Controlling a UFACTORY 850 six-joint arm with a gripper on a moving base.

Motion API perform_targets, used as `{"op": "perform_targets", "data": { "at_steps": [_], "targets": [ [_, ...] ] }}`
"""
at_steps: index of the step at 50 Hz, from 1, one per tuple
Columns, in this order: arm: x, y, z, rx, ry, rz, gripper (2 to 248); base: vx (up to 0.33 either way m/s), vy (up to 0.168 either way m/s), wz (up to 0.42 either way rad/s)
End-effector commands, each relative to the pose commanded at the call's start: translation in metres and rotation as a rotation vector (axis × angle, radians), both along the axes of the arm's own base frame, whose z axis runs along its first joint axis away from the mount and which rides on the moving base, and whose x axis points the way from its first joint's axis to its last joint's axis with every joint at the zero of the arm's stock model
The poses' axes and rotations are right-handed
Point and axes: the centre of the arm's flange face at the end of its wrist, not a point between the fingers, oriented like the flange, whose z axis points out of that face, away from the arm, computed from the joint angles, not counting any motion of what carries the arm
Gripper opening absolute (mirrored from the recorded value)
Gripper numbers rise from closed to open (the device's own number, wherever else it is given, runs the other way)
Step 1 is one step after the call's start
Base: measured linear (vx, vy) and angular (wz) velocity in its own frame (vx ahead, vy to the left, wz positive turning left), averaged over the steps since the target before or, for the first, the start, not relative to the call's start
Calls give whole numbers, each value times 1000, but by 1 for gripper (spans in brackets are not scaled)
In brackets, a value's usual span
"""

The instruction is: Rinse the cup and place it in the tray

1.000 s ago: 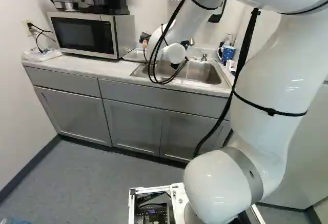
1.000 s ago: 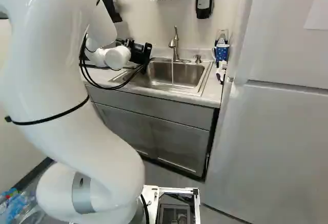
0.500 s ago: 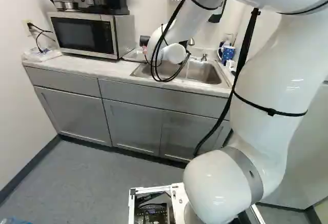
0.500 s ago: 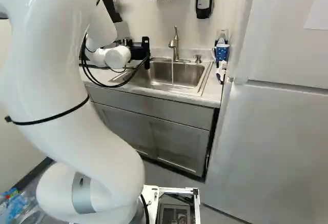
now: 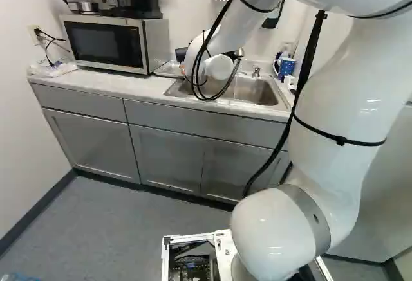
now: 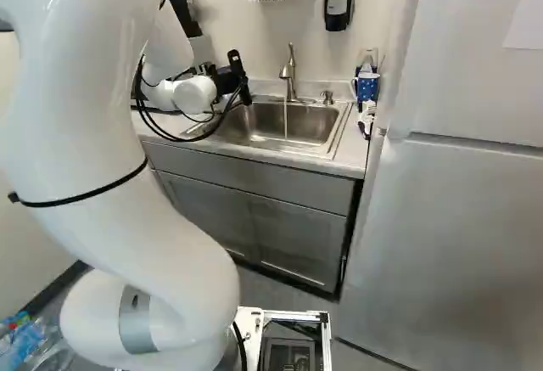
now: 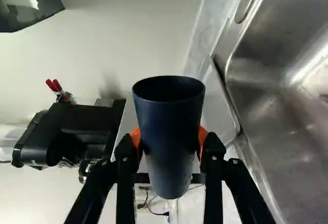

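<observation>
Grey floor [image 5: 116, 229] lies nearest, the thick white arm [image 5: 341, 101] rising over it. Ahead, the jaws stand a cup's width apart, clamped from both sides on a smooth dark-blue tapering cup [image 7: 170, 137], near the left end of the stainless-steel sink [image 6: 280, 125]. Water [image 6: 286, 120] runs from its metal faucet [image 6: 288, 74]. Left of the sink, on the pale tabletop [image 5: 129, 85], are a shallow pale tray [image 5: 168, 69] and a silver-and-black microwave [image 5: 106, 44]; right, a blue spotted mug [image 6: 366, 87].
</observation>
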Motion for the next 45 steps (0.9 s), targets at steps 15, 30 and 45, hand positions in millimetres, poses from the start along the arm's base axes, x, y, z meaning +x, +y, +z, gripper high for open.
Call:
{"op": "perform_targets", "data": {
  "at_steps": [15,30,45],
  "targets": [
    [0,0,0,-154,-31,12,122,0,0,0],
    [0,0,0,-308,-62,23,122,0,0,0],
    [0,0,0,-462,-94,35,122,0,0,0]
  ]
}}
